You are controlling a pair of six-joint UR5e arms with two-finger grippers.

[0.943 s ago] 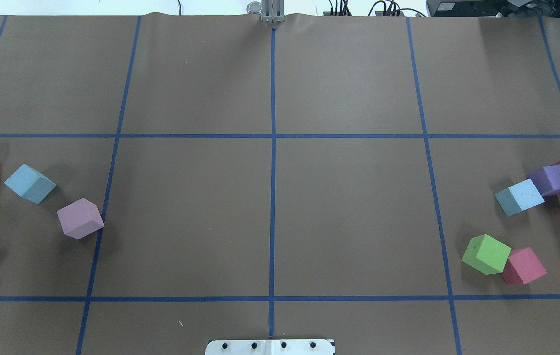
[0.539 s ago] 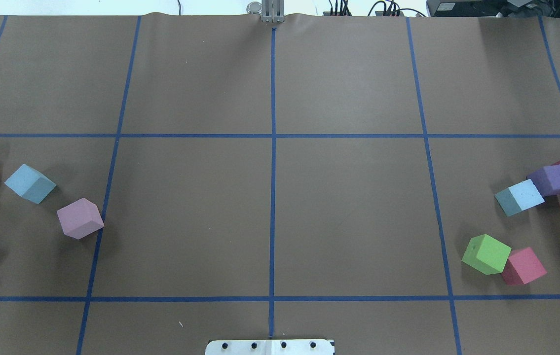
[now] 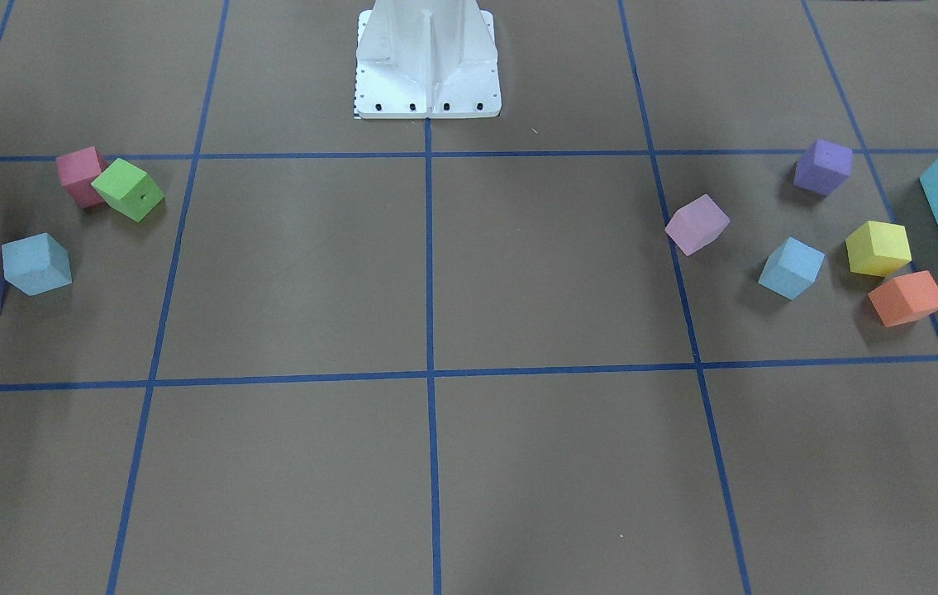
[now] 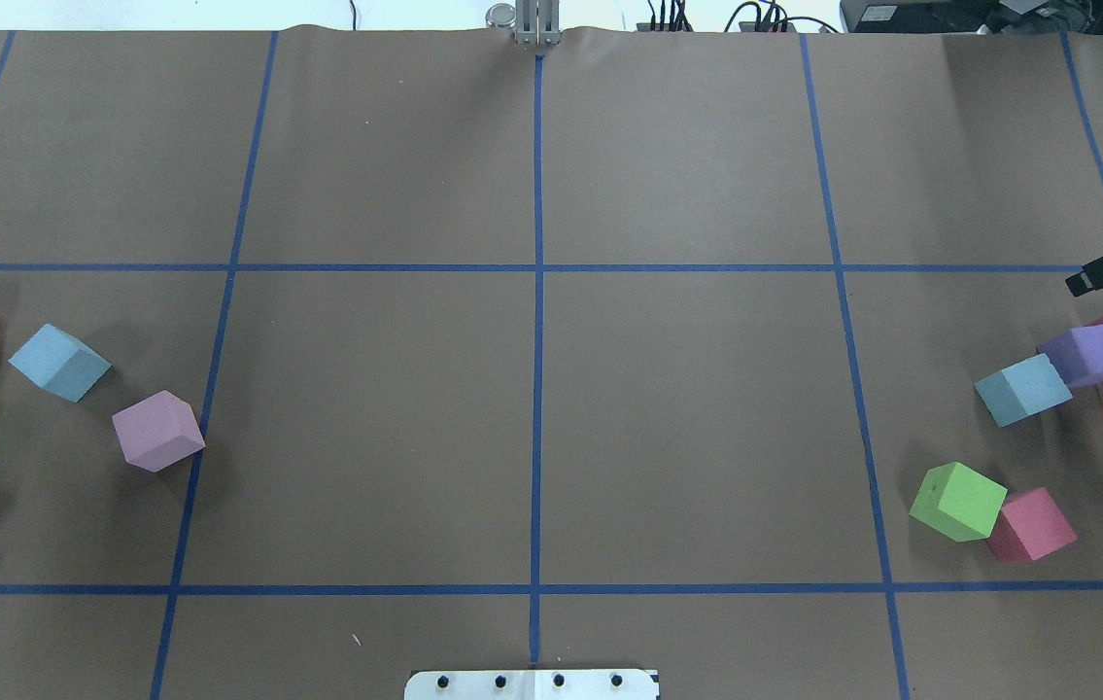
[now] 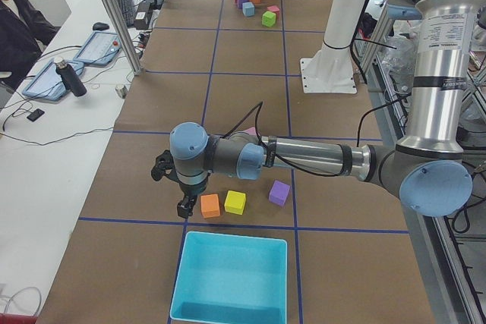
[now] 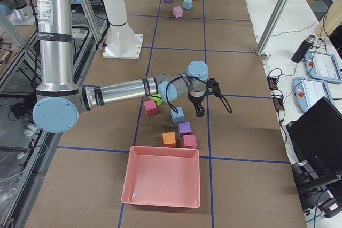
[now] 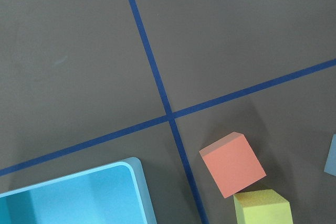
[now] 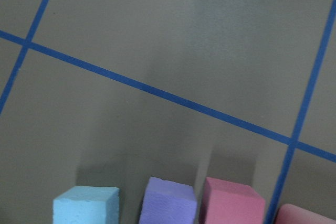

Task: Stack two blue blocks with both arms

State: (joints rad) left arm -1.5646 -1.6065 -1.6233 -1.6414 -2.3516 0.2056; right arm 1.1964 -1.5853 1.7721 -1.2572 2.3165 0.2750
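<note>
**Two blue blocks on the surface, far apart, neither grasped**

Left blue block (image 3: 792, 268) sits out to the left of the pedestal base (image 3: 427, 58). Right blue block (image 4: 1023, 389) sits out to the base's right. They are well apart, with the whole middle of the surface (image 4: 687, 418) between them. Both lie flat, askew to the tape grid. They are cubes, so there is no long axis to line up with.

Right gripper (image 6: 200, 102) hangs just beside the right blue block, on the side away from the base, so that block lies base-ward of it. A purple cube (image 4: 1085, 353) is just beside the block.

Left gripper (image 5: 176, 187) hangs farther from the base than its block, near the orange cube (image 5: 209, 205). The left blue block lies past the orange cube and the yellow cube (image 5: 235, 202); the forearm hides it in the left side view.

Judgement: the right gripper is nearer its block, and the left needs a longer reach base-ward.

Gripper opening: both are wide open. Neither holds a blue block.
</note>
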